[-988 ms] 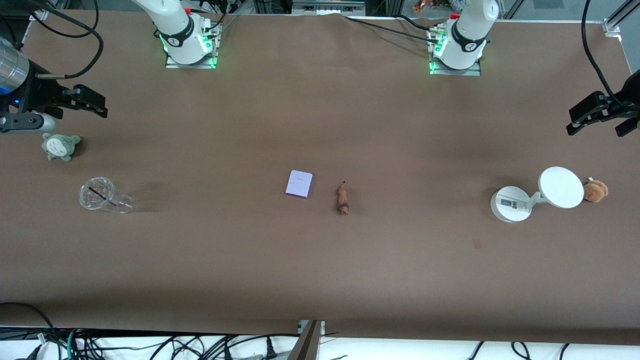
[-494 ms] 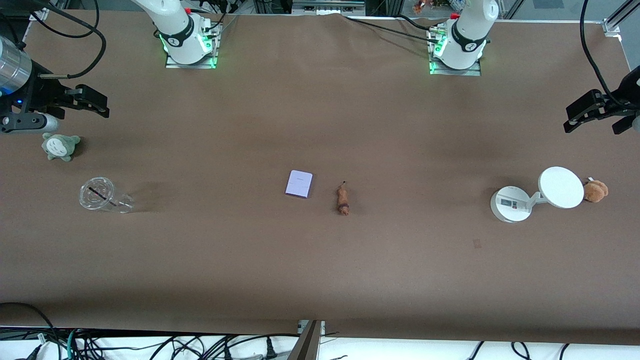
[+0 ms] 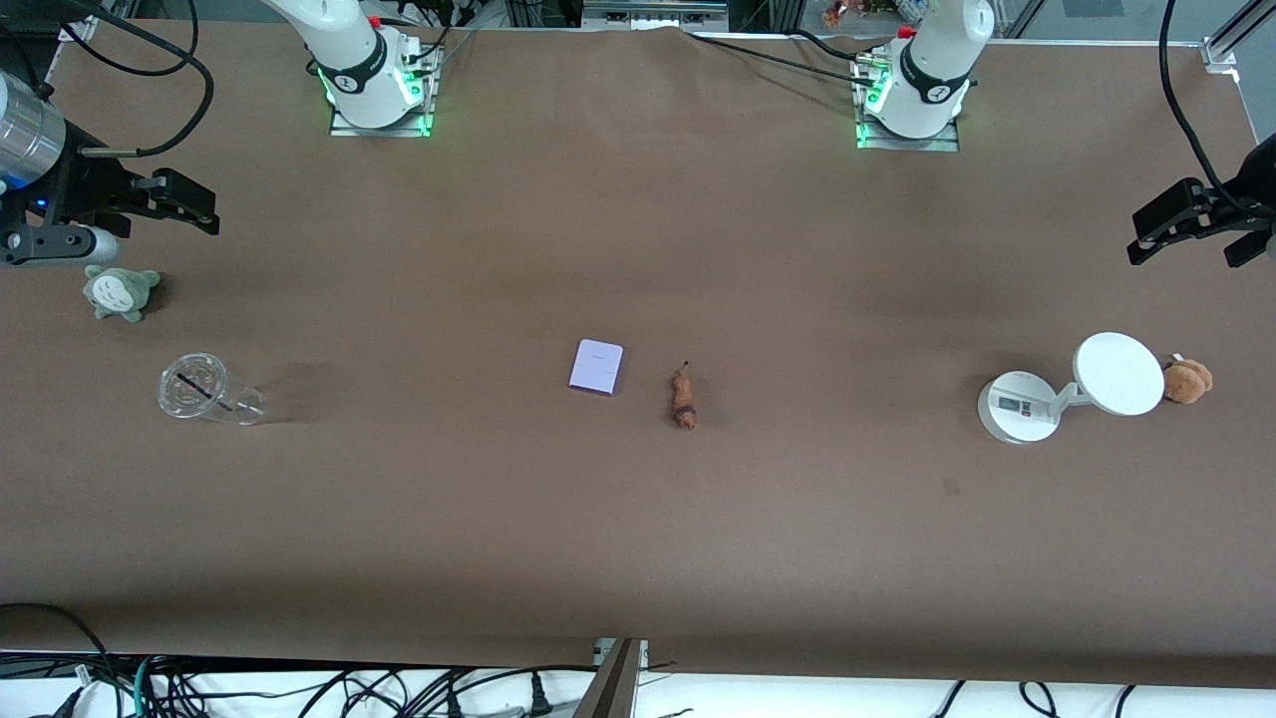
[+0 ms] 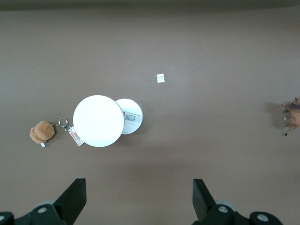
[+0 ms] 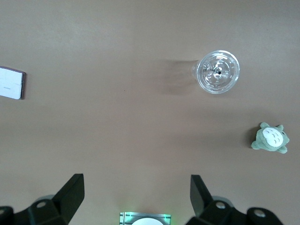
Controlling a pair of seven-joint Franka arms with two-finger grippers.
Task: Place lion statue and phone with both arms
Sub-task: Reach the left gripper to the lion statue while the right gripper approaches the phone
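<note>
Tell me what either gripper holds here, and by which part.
Nothing. Left gripper and right gripper are open and empty; the phone and lion statue lie on the table.

Left gripper (image 3: pixel 1196 231): your fingers (image 4: pixel 75 199) stood wide apart, raised at the left arm's table end.
Right gripper (image 3: pixel 169 204): likewise spread (image 5: pixel 72 192), raised at the right arm's end.
</note>
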